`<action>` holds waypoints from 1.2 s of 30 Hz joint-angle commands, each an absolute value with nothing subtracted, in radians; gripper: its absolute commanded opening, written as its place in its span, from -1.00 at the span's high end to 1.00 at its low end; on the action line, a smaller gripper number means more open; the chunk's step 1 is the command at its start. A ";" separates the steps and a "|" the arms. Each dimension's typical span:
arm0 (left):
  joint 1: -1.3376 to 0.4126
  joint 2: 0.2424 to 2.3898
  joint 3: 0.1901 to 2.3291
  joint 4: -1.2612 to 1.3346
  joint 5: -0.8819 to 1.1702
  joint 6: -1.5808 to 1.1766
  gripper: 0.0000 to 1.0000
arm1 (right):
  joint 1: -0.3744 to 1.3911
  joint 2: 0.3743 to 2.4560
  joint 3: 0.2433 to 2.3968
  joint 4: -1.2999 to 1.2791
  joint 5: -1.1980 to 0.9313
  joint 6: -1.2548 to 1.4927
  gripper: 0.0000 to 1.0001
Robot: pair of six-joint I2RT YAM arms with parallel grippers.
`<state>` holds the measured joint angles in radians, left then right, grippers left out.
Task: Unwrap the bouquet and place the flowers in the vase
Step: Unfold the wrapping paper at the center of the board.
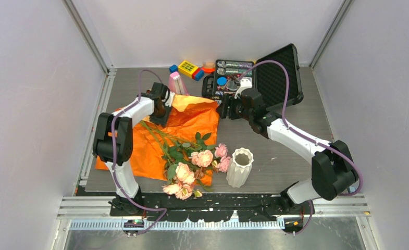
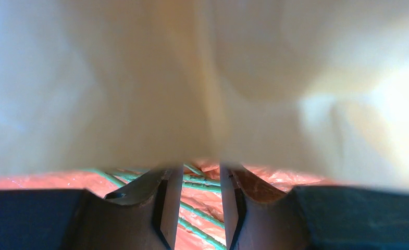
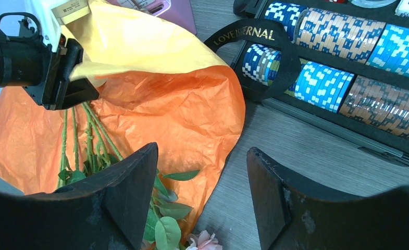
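The bouquet lies unwrapped: its orange paper (image 1: pixel 191 117) (image 3: pixel 181 104) is spread on the table with the flowers (image 1: pixel 197 161) on it, heads toward the near edge and green stems (image 1: pixel 158 133) (image 3: pixel 90 135) pointing to the far left. My left gripper (image 1: pixel 160 112) (image 2: pixel 201 172) is at the stem ends under a lifted fold of paper (image 2: pixel 139 78). Its jaws stand a narrow gap apart, with stems (image 2: pixel 202 182) crossing the gap. My right gripper (image 1: pixel 224 110) (image 3: pixel 202 151) hangs open and empty by the paper's right edge. The white ribbed vase (image 1: pixel 239 166) stands upright right of the flower heads.
A black ribbon (image 3: pixel 264 41) lies looped over the front of an open black case (image 1: pixel 277 73) of poker chips (image 3: pixel 337 52) at the far right. A pink metronome-shaped object (image 1: pixel 177 83) and coloured blocks (image 1: pixel 188 69) sit behind the paper.
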<state>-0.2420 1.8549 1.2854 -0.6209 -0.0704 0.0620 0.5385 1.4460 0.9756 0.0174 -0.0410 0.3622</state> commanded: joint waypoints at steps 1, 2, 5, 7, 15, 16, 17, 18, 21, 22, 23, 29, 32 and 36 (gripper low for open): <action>-0.244 1.873 1.293 -0.605 -0.084 0.074 0.33 | 0.537 1.422 0.973 0.075 -0.047 0.367 -0.36; -0.244 1.875 1.293 -0.604 -0.084 0.074 0.33 | 0.537 1.421 0.973 0.075 -0.047 0.366 -0.36; -0.244 1.887 1.297 -0.604 -0.081 0.075 0.32 | 0.537 1.423 0.970 0.079 -0.048 0.367 -0.36; -0.244 1.899 1.305 -0.609 -0.065 0.075 0.33 | 0.537 1.424 0.970 0.081 -0.050 0.368 -0.36; -0.244 1.936 1.331 -0.620 -0.095 0.078 0.81 | 0.536 1.425 0.969 0.084 -0.050 0.366 -0.36; -0.245 1.933 1.329 -0.619 -0.106 0.080 0.85 | 0.536 1.426 0.969 0.084 -0.050 0.365 -0.36; -0.245 1.928 1.327 -0.616 -0.111 0.080 0.90 | 0.536 1.428 0.969 0.084 -0.050 0.365 -0.36; -0.245 1.923 1.326 -0.613 -0.116 0.080 0.95 | 0.535 1.428 0.968 0.086 -0.051 0.365 -0.36; -0.248 1.901 1.317 -0.600 -0.137 0.079 1.00 | 0.535 1.428 0.967 0.086 -0.053 0.365 -0.36; -0.248 1.892 1.314 -0.596 -0.142 0.079 1.00 | 0.535 1.428 0.967 0.085 -0.053 0.363 -0.36; -0.249 1.881 1.312 -0.592 -0.146 0.078 1.00 | 0.535 1.428 0.967 0.085 -0.053 0.361 -0.36; -0.249 1.809 1.290 -0.560 -0.186 0.081 1.00 | 0.535 1.431 0.968 0.085 -0.052 0.358 -0.36; -0.249 1.783 1.281 -0.548 -0.214 0.080 1.00 | 0.535 1.431 0.966 0.090 -0.054 0.358 -0.36; -0.249 1.757 1.280 -0.541 -0.224 0.065 1.00 | 0.535 1.431 0.963 0.093 -0.057 0.360 -0.35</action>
